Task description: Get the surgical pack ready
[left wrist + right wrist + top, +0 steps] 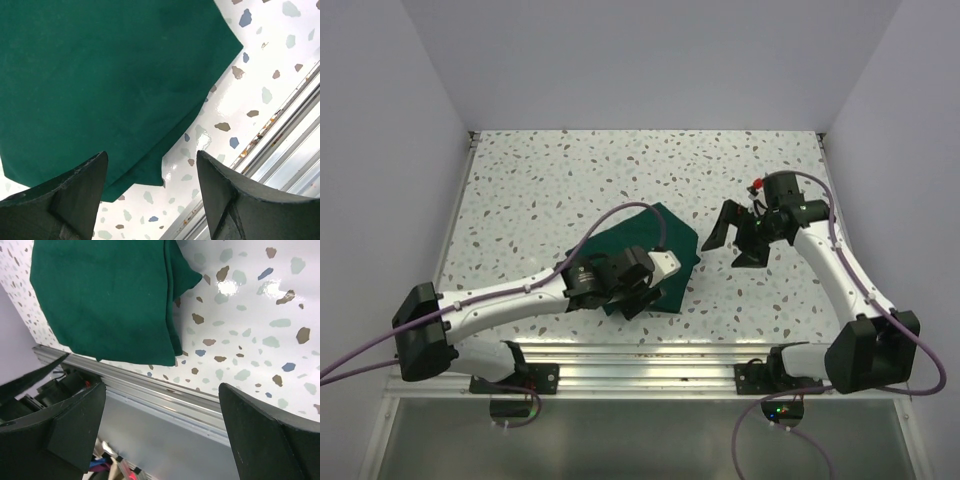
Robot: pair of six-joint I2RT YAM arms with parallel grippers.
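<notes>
One surgical pack [662, 228] lies a little below the centre of the top view: a dark green cloth folded into a rough rectangle, flat on the speckled table [550, 180]. Its lower edge sits near the metal rail [650, 365] that runs along the bottom of the tabletop.

The left gripper [642, 295] is over the lower part of the cloth, hiding that portion from above. In the left wrist view its two dark fingers [80, 195] are spread apart with nothing between them. The cloth [100, 85] fills the upper left of that frame, and a folded corner ends just ahead of the fingertips.

The right gripper [735, 243] is to the right of the pack and apart from it, over bare table, with its jaws wide and empty. Its wrist view shows the cloth [105, 295] at upper left, with stacked layers along its right edge.

The wrapping looks close to finished, so the step in hand is probably tidying or pressing the last fold. The next move likely calls for the left fingers to close on the near corner or smooth it flat.

No tray, instruments or gauze show anywhere. Whether they are inside the bundle cannot be told, and neither can whether the left fingertips touch the fabric.
</notes>
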